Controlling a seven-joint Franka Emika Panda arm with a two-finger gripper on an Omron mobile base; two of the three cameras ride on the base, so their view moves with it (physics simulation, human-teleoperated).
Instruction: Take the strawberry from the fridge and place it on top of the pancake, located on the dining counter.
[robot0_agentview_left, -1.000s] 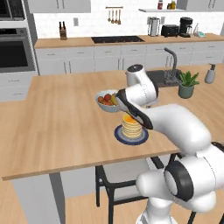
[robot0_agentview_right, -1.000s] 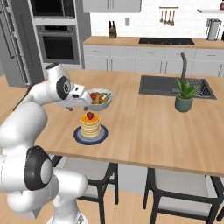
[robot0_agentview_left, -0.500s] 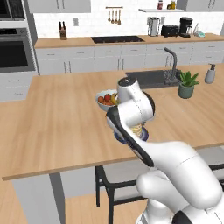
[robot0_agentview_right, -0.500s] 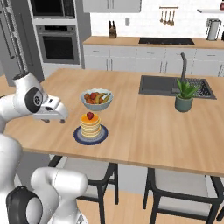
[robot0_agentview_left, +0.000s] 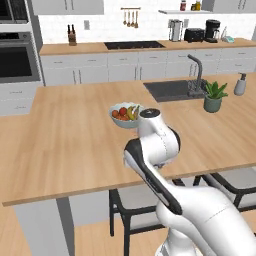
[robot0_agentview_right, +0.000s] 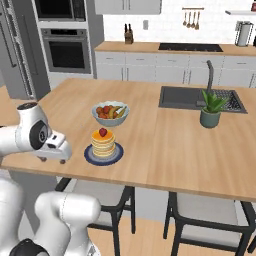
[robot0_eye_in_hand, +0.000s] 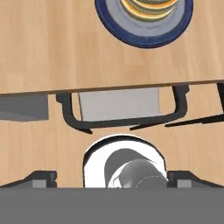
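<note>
The red strawberry (robot0_agentview_right: 103, 132) rests on top of the golden pancake (robot0_agentview_right: 103, 143), which sits on a dark round plate (robot0_agentview_right: 103, 157) on the light-wood dining counter (robot0_agentview_right: 150, 150). My gripper (robot0_agentview_right: 53, 159) hangs open and empty at the counter's front edge, left of the plate and apart from it. In the hand view its dark fingertips (robot0_eye_in_hand: 41, 177) stand wide apart, with the plate (robot0_eye_in_hand: 144, 26) and pancake (robot0_eye_in_hand: 148, 5) at the top. The grey fridge (robot0_agentview_right: 17, 30) stands at the far left. In the left base view my arm hides the pancake.
A pale fruit bowl (robot0_agentview_right: 110, 112) (robot0_agentview_left: 126, 115) stands just behind the plate. A potted plant (robot0_agentview_right: 212, 109) and a dark sink (robot0_agentview_right: 200, 97) lie to the right. Dark-framed stools (robot0_agentview_right: 200, 220) (robot0_eye_in_hand: 122, 111) line the counter's near side.
My hand has pulled back from above the pancake to the counter's front edge, staying open. The strawberry stays on the stack.
</note>
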